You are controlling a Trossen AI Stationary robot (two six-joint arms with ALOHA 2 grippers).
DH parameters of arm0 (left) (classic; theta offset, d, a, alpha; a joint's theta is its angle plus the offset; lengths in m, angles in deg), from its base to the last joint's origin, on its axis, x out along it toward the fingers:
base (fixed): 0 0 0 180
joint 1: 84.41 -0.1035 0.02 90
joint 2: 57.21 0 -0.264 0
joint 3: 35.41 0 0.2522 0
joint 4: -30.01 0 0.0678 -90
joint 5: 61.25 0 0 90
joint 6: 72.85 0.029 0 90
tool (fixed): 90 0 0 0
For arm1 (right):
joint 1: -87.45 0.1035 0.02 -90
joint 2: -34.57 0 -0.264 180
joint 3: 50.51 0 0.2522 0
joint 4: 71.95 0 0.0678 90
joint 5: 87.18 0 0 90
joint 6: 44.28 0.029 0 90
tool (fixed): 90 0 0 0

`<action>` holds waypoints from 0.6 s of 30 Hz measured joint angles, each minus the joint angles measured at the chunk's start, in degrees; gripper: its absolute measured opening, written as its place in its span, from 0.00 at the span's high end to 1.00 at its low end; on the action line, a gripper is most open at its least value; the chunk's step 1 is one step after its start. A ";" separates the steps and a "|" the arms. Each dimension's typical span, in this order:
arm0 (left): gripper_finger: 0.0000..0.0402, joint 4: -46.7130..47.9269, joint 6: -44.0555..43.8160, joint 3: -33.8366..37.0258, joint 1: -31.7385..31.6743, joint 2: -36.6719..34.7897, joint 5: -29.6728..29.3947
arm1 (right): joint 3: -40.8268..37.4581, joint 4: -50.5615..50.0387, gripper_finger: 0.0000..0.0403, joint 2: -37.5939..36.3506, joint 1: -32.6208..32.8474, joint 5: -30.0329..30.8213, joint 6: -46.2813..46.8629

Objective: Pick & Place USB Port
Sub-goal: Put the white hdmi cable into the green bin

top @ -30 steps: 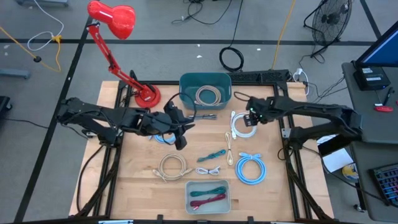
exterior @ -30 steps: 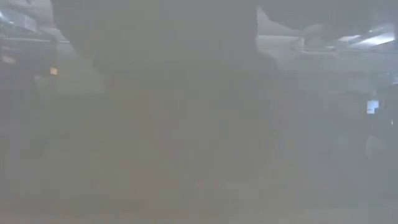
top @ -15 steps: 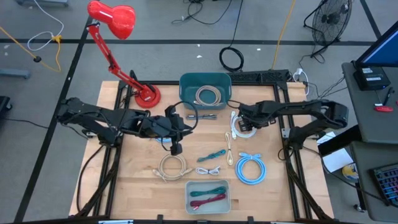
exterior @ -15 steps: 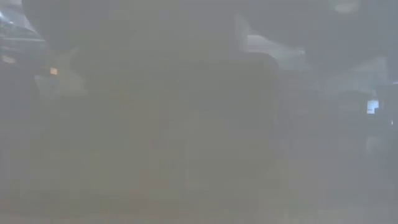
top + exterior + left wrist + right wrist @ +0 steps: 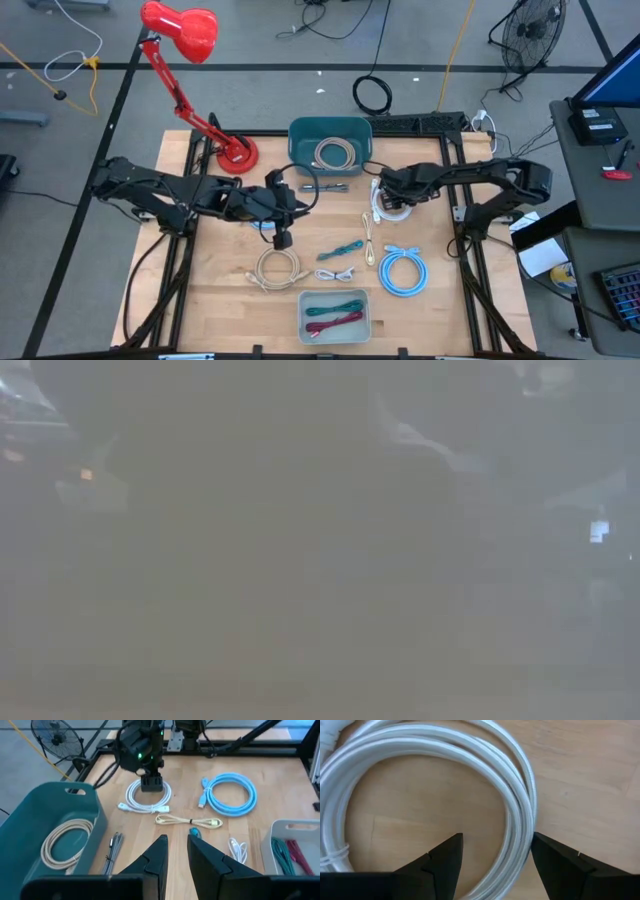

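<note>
The right gripper (image 5: 492,857) is down at the white cable coil (image 5: 388,203), which lies on the surface (image 5: 450,300) at about 2 o'clock from centre. Its fingers stand wide, straddling one side of the coil's bundled strands, with the coil's hollow middle under one finger and bare wood beyond the other.

To grasp well:
1. Keep the strand bundle centred between the fingers (image 5: 442,855) so that no loop escapes on closing.
2. Lower until the fingertips reach the wood on both sides of the bundle before closing.
3. Close slowly; loose loops may spread or slip out.
4. Lift vertically, as the coil's plug end lies near the thin beige cable (image 5: 187,821).

The likely destination is the teal bin (image 5: 330,135) at 12 o'clock, which already holds a beige coil (image 5: 334,153).

The left gripper (image 5: 175,852) waits left of centre, fingers narrowly apart and holding nothing.
</note>
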 joint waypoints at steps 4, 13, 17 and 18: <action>0.81 1.18 -0.04 0.00 0.00 -0.01 0.05 | 0.00 -0.69 0.44 0.00 -0.37 0.09 1.12; 0.81 2.14 -0.07 -0.02 0.00 -1.22 -0.06 | -3.73 1.50 0.50 -0.28 -0.33 -0.90 4.52; 0.81 2.38 -0.07 -0.02 0.00 -1.53 -0.04 | -7.46 4.84 0.54 -0.23 -0.21 -3.63 6.35; 0.81 2.34 -0.07 -0.02 0.00 -1.65 -0.02 | -8.01 5.29 0.55 -0.30 -0.24 -3.94 6.54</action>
